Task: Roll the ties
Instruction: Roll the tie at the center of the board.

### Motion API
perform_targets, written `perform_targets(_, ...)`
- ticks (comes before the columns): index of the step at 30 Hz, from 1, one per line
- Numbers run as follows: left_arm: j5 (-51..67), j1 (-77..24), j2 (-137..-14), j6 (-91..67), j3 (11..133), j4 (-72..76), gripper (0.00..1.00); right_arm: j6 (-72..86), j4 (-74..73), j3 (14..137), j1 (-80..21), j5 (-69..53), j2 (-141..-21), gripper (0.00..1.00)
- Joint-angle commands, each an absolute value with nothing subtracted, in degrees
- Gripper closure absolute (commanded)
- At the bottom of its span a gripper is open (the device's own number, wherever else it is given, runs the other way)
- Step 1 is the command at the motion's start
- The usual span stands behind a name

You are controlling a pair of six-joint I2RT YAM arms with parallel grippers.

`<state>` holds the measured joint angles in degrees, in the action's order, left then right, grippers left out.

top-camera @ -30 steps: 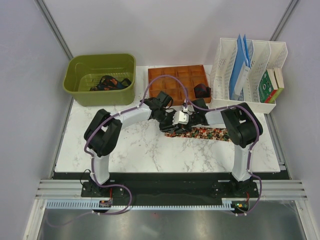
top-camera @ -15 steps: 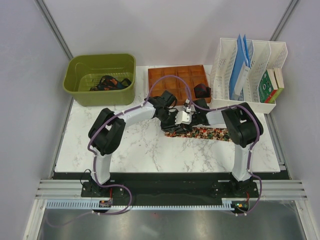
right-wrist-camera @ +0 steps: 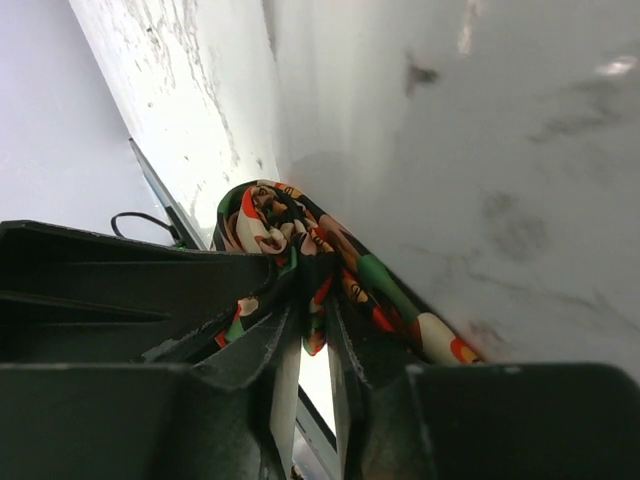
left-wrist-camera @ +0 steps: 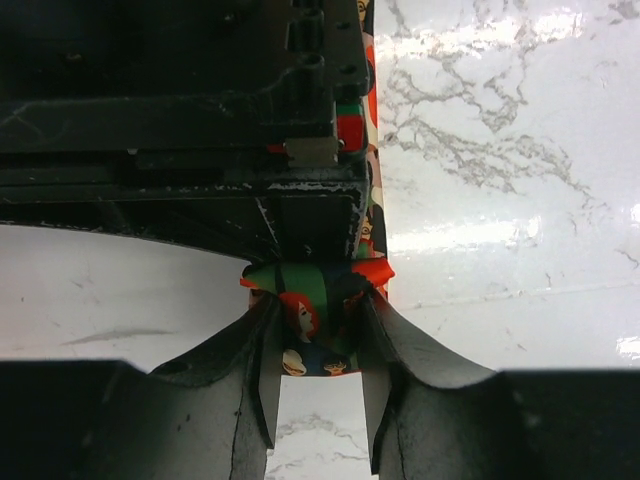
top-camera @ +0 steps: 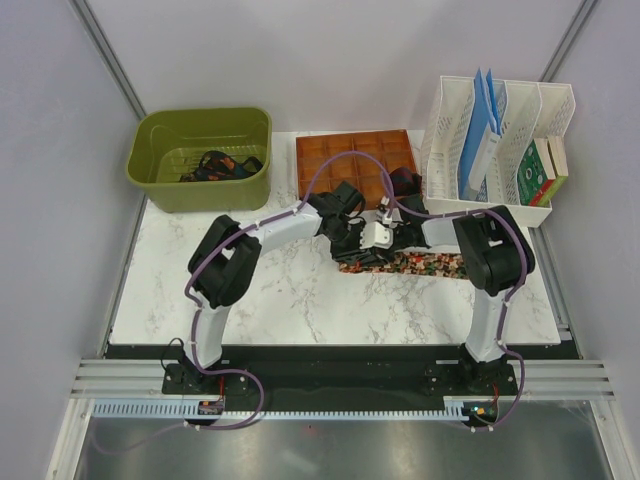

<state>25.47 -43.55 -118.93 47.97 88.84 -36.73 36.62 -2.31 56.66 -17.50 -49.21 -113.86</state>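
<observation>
The speckled tie (top-camera: 425,266) lies as a strip on the marble table, running right from the two grippers. My left gripper (top-camera: 362,247) is shut on the rolled end of the tie (left-wrist-camera: 312,320), its fingers (left-wrist-camera: 262,365) pinching it from both sides. My right gripper (top-camera: 388,238) is shut on the same rolled end (right-wrist-camera: 320,270), pressed against my left gripper. A dark rolled tie (top-camera: 404,183) sits in the brown tray (top-camera: 330,160). More dark ties (top-camera: 215,166) lie in the green bin (top-camera: 200,157).
A white file rack (top-camera: 495,150) with blue folders and a green box stands at the back right, close behind my right arm. The brown tray lies just behind the grippers. The green bin is at the back left.
Both grippers have moved right together along the speckled tie, and the flat strip showing has grown shorter. The left arm has stretched further out.
</observation>
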Motion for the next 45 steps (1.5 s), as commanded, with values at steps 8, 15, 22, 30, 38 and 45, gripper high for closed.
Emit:
perform_targets(8, 23.65, -48.69, -126.65, 39.03, 85.08, -35.34, 0.62, 27.60, -8.61, 53.44, -14.42, -48.43, -108.19, 0.55)
perform_targets(15, 22.85, -48.78, -126.12, 39.81, 83.85, -35.16, 0.63, 26.02, -9.84, 53.52, -11.69, -50.27, -106.09, 0.53)
perform_targets(22, 22.59, -48.69, -126.04, 40.78, 83.76, -35.16, 0.63, 24.61, -11.34, 54.40, -11.25, -51.85, -104.33, 0.44)
perform_targets(30, 22.67, -48.69, -126.12, 42.36, 84.02, -35.60, 0.62, 26.80, -8.01, 52.74, -11.42, -52.73, -104.41, 0.39)
perform_targets(38, 23.55, -48.78, -126.21, 43.68, 84.20, -36.12, 0.62, 26.54, -8.61, 53.61, -10.46, -54.76, -102.74, 0.28)
perform_targets(45, 23.73, -48.69, -126.56, 45.09, 84.64, -36.82, 0.62, 24.44, -9.14, 54.76, -10.81, -52.13, -105.55, 0.44)
